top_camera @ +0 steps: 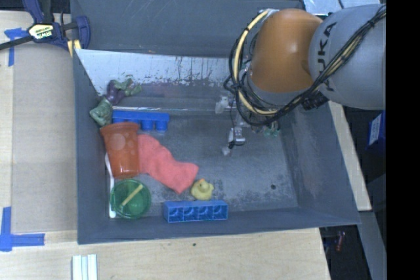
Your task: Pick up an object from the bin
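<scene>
Landmark: orange translucent cup [121, 149], lying against the left side of the grey bin [275, 167].

- Just up-left of the cup: small green figure [102, 111].
- Just below the cup: green round piece with a yellow stick [130, 199].
- Just above the cup: blue block [141, 120].
- Touching the cup's right side: pink soft lump [164, 164].
- Down-right of the cup, beyond the lump: flat blue brick [195, 212], with a small yellow toy [202, 189] just above it.
- Well right of the cup: gripper [233, 138], hanging over bare floor. I cannot tell whether it is released or clenched. No object is seen in it.

Judgement: nothing is picked yet. The nearest candidates are the pink lump and the yellow toy.

To do this well:
- Shift toward the cup's side of the bin.
- Centre over one piece. The yellow toy sits close against its neighbours.
- Descend straight down, keeping off the cup and the bin wall.
</scene>
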Action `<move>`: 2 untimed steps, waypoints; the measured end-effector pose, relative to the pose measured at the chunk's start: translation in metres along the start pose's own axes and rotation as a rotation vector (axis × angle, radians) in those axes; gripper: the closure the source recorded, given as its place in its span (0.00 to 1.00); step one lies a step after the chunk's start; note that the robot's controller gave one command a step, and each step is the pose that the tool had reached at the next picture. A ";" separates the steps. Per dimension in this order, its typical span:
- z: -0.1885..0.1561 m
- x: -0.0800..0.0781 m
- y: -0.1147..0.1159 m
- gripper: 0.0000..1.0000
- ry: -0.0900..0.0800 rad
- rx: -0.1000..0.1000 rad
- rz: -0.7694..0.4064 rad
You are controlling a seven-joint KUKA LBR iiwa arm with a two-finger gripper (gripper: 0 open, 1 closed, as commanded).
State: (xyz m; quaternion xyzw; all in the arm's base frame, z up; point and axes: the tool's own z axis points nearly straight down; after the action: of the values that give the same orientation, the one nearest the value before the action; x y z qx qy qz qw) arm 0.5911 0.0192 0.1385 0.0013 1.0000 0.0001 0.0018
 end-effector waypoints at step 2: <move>0.067 0.041 0.071 0.00 -0.007 -0.001 -0.008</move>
State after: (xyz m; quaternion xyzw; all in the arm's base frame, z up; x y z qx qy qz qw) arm 0.5510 0.0900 0.0719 -0.0028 1.0000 0.0006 0.0050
